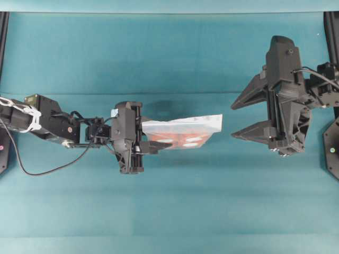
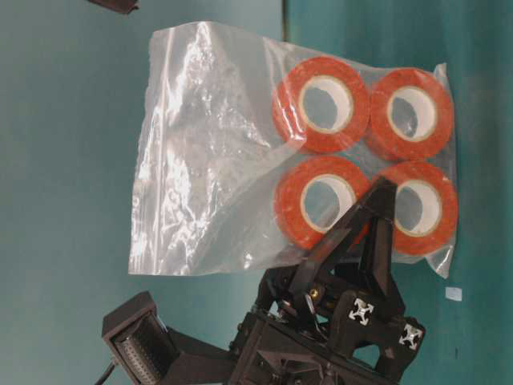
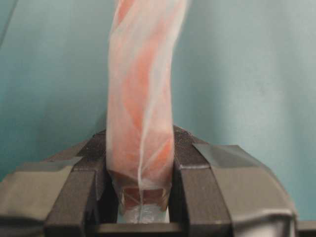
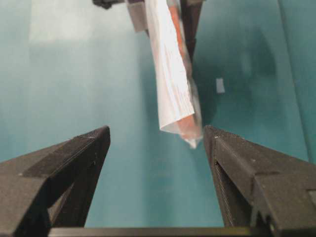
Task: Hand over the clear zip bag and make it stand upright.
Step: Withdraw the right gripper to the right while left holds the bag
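The clear zip bag (image 1: pixel 185 128) hangs above the teal table, and several orange-red rolls (image 2: pixel 321 104) with white cores show through it. My left gripper (image 1: pixel 143 138) is shut on the bag's end where the rolls are. In the left wrist view the bag (image 3: pixel 140 113) rises edge-on between the left gripper (image 3: pixel 140 170). From there it stretches right toward my right gripper (image 1: pixel 233 121), which stands open a short gap from the bag's free end. In the right wrist view that end (image 4: pixel 175 106) hangs just beyond the right gripper (image 4: pixel 156 139), nearer its right finger, not touching.
A small white scrap (image 4: pixel 220 85) lies on the teal table (image 1: pixel 169 211), also visible as a scrap (image 2: pixel 454 293) in the table-level view. The left arm (image 1: pixel 47 121) reaches in from the left edge; black frame posts (image 1: pixel 331 32) stand at the sides.
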`<action>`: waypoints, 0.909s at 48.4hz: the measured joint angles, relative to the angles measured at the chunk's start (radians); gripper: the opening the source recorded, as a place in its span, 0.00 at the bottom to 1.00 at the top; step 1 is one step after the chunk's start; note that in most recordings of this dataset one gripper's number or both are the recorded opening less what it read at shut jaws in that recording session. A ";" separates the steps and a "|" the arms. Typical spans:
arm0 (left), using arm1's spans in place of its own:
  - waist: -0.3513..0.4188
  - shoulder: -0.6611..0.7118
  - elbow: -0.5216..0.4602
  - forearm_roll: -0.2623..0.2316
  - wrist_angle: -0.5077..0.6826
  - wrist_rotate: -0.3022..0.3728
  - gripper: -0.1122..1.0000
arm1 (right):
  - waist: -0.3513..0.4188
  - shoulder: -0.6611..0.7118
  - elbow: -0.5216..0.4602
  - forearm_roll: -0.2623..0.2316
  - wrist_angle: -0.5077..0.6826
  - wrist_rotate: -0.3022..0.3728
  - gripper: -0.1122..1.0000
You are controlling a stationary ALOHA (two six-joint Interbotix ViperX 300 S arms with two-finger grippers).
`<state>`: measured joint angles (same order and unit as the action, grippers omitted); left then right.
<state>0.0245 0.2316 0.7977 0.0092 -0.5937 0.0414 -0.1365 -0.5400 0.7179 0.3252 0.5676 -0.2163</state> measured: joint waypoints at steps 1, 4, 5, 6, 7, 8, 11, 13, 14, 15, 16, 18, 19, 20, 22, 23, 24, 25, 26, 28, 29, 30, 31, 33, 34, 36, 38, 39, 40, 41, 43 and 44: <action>0.000 0.000 0.000 0.000 0.000 0.000 0.30 | 0.002 0.000 0.000 0.000 0.000 0.000 0.87; 0.000 0.000 0.000 0.000 0.000 0.000 0.30 | 0.002 0.000 0.000 0.000 0.000 0.000 0.87; 0.000 0.000 0.000 0.000 0.000 0.000 0.30 | 0.002 0.000 0.000 0.000 0.000 0.000 0.87; 0.000 0.000 0.000 0.000 0.000 0.000 0.30 | 0.002 0.000 0.002 0.000 0.000 0.002 0.87; 0.000 0.000 0.000 0.000 0.000 0.000 0.30 | 0.002 0.000 0.000 0.000 0.000 0.002 0.87; 0.000 0.000 0.000 0.000 0.000 0.002 0.30 | 0.002 0.000 0.002 0.000 0.000 0.002 0.87; 0.000 0.000 -0.002 0.000 0.000 0.000 0.30 | 0.002 0.000 0.000 0.000 0.000 0.000 0.87; 0.000 0.000 0.000 0.000 0.000 0.000 0.30 | 0.002 0.000 0.002 0.000 0.000 0.000 0.87; 0.002 0.000 0.000 0.000 0.000 0.000 0.30 | 0.002 0.000 0.000 0.000 0.000 0.000 0.87; 0.002 0.000 0.000 0.000 0.000 0.000 0.30 | 0.002 0.000 0.002 0.000 0.000 0.002 0.87; 0.000 0.000 0.000 -0.002 0.000 0.000 0.30 | 0.002 0.000 0.002 0.000 -0.002 0.002 0.87; 0.002 0.000 0.000 0.000 0.000 0.000 0.30 | 0.002 0.000 0.002 0.000 -0.003 0.000 0.87; 0.002 0.000 0.000 0.000 0.000 0.000 0.30 | 0.002 0.000 0.003 0.000 -0.003 0.000 0.87; 0.002 0.002 -0.002 0.000 0.000 0.000 0.30 | 0.002 0.000 0.003 0.000 -0.003 0.000 0.87; 0.000 0.000 0.000 -0.002 0.000 0.000 0.30 | 0.002 0.000 0.006 0.000 -0.005 0.002 0.87; 0.000 0.000 0.000 0.000 0.000 0.000 0.30 | 0.002 0.000 0.008 -0.002 -0.003 0.000 0.87; 0.002 0.000 0.000 0.000 0.000 0.000 0.30 | 0.002 0.000 0.009 0.000 -0.005 0.002 0.87; 0.000 0.000 0.000 0.000 0.000 0.000 0.30 | 0.002 0.000 0.011 0.000 -0.005 0.000 0.87; 0.002 0.000 0.000 0.000 0.000 0.000 0.30 | 0.002 0.000 0.011 0.000 -0.005 0.000 0.87; 0.000 0.000 0.000 0.000 0.000 0.000 0.30 | 0.002 0.002 0.012 0.000 -0.005 0.000 0.87; 0.002 0.000 -0.002 0.000 0.000 0.000 0.30 | 0.002 0.000 0.012 0.000 -0.005 0.000 0.87; 0.000 0.000 0.000 0.000 0.000 0.000 0.30 | 0.002 0.000 0.012 0.000 -0.005 0.002 0.87; 0.002 0.000 0.000 0.000 0.000 0.000 0.30 | 0.002 0.000 0.012 0.000 -0.005 0.002 0.87; 0.002 0.000 0.000 0.000 0.000 0.000 0.30 | 0.003 0.000 0.012 -0.002 -0.006 0.000 0.87; 0.000 0.000 0.000 0.000 0.000 0.000 0.30 | 0.003 0.000 0.012 -0.002 -0.005 0.000 0.87; 0.000 0.000 0.000 0.000 0.000 0.000 0.30 | 0.003 0.000 0.012 0.000 -0.006 0.000 0.87; 0.002 0.000 0.000 0.000 0.002 0.000 0.30 | 0.005 0.000 0.012 -0.002 -0.009 0.000 0.87; 0.000 0.000 0.000 0.000 0.000 0.000 0.30 | 0.006 0.000 0.012 0.000 -0.012 0.002 0.87; 0.002 0.000 0.000 0.000 0.000 0.000 0.30 | 0.008 0.002 0.012 0.000 -0.015 0.000 0.87; 0.002 0.000 0.000 -0.002 0.002 0.000 0.30 | 0.009 0.000 0.012 0.000 -0.018 0.002 0.87; 0.002 0.000 0.000 -0.002 0.000 0.000 0.30 | 0.012 0.000 0.012 0.000 -0.023 0.000 0.87; 0.002 0.000 0.000 0.000 0.000 0.000 0.30 | 0.014 0.000 0.014 0.000 -0.026 0.000 0.87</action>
<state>0.0261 0.2316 0.7977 0.0092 -0.5937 0.0414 -0.1227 -0.5400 0.7317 0.3252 0.5415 -0.2163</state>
